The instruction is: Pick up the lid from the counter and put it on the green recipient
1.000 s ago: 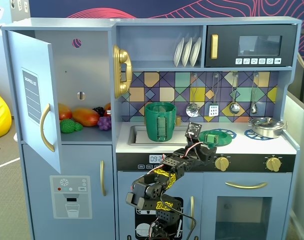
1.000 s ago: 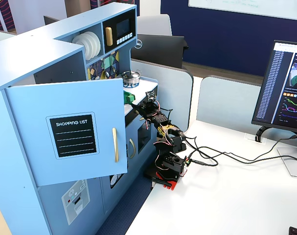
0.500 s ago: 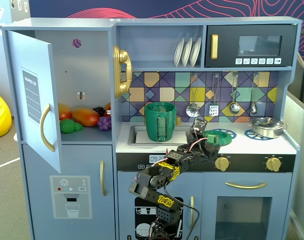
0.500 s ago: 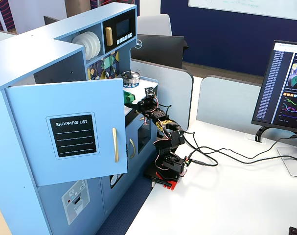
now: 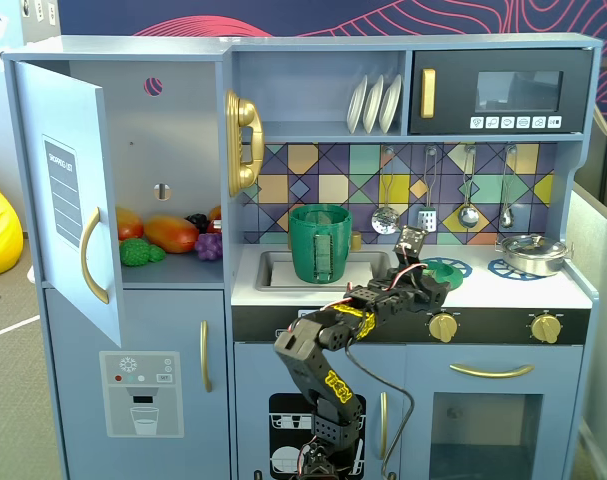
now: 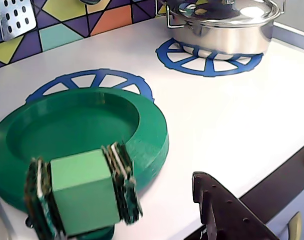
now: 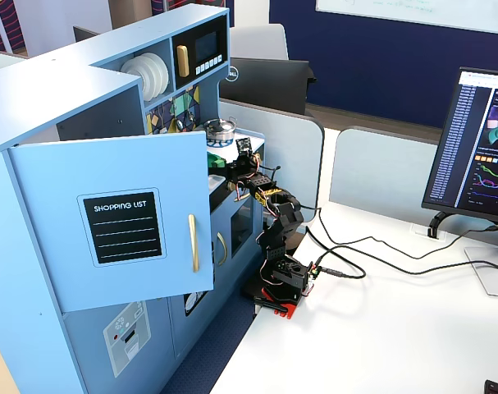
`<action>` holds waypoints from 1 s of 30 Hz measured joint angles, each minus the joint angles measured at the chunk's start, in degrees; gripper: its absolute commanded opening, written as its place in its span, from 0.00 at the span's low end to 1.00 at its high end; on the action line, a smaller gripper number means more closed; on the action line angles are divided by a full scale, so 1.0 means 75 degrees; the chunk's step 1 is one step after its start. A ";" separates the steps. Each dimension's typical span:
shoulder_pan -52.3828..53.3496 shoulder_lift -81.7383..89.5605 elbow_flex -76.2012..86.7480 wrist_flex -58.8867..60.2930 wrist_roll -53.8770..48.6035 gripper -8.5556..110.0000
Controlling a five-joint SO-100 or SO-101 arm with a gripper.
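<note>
The green lid (image 6: pixel 86 125) lies on the white counter on a blue burner ring, hollow side up. A lighter-green block with dark striped sides, the padded tip of one of my gripper's fingers, shows in front of its near edge, blurred. In a fixed view the lid (image 5: pixel 449 268) is right of the sink. My gripper (image 5: pixel 423 265) is open just left of it, over the counter's front edge. In the wrist view both fingers show, the black one to the right of the padded one and apart from it. The dark-green pot (image 5: pixel 320 243) stands upright in the sink, left of the gripper.
A shiny silver pan (image 6: pixel 222 25) with its lid sits on the right burner ring (image 5: pixel 531 253). Utensils hang on the tiled back wall (image 5: pixel 423 190). The fridge door (image 5: pixel 68 190) stands open at the left. White counter (image 6: pixel 227 120) lies between lid and pan.
</note>
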 measured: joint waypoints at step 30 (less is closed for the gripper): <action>-0.0516 -0.1816 -0.1793 0.0328 -0.0773 0.07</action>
